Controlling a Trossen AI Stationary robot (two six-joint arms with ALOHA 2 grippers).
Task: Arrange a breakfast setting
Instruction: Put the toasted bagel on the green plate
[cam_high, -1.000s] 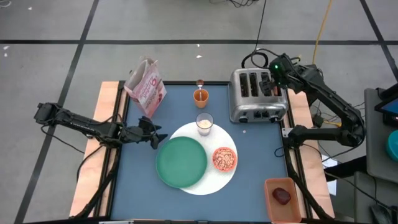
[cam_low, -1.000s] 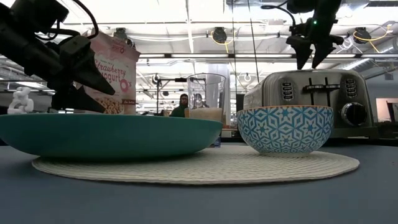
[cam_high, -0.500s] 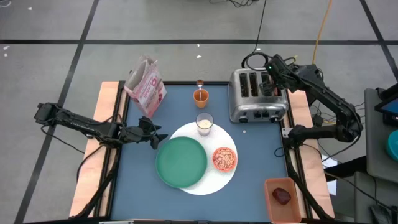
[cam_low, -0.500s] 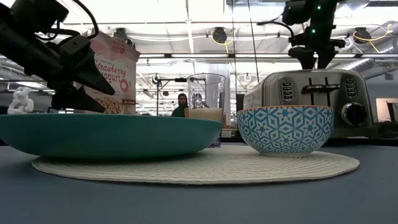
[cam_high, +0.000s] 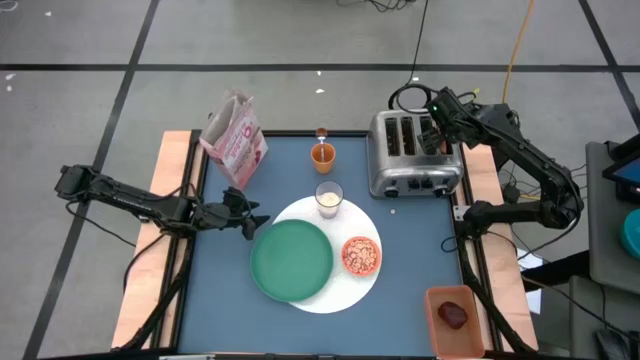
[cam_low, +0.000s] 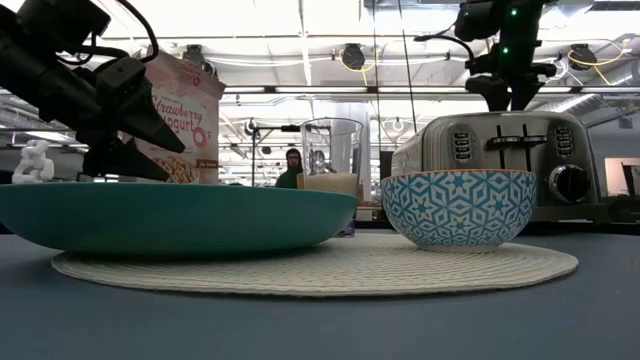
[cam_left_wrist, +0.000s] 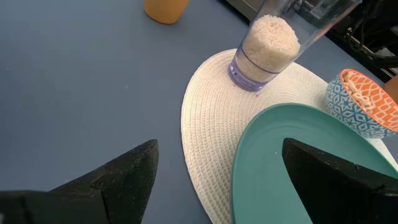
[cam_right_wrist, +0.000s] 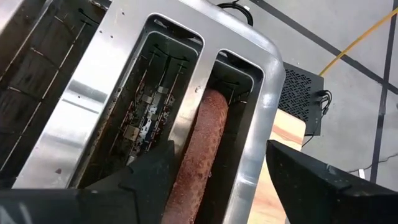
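In the high view, nearest you at the lower centre of the frame, the green plate (cam_high: 291, 260) lies on the left part of the large white round mat (cam_high: 322, 298), and the small bowl of cereal (cam_high: 361, 256) sits on the mat's right part, just beside the plate. In the low view that bowl (cam_low: 458, 207) shows a blue and white pattern outside. At the lower right corner of the table a wooden tray (cam_high: 456, 320) holds a dark red item.

Your left gripper (cam_high: 252, 220) hovers at centre left, just off the green plate's upper left edge, with its fingers spread wide and nothing between them; the left wrist view shows plate and mat in the gap.

Above the plate, the glass of white grains (cam_high: 329, 197) stands on the mat's upper edge. Farther up, the orange cup (cam_high: 322, 154) stands on the blue table (cam_high: 420, 240), and the pink cereal bag (cam_high: 233, 139) stands at upper left.

At upper right, your right gripper (cam_high: 436, 124) sits over the right-hand slots of the silver four-slot toaster (cam_high: 412, 153). Its fingers stand partly open around a brown slice of toast (cam_right_wrist: 202, 149) in a slot; you cannot tell whether they touch it.
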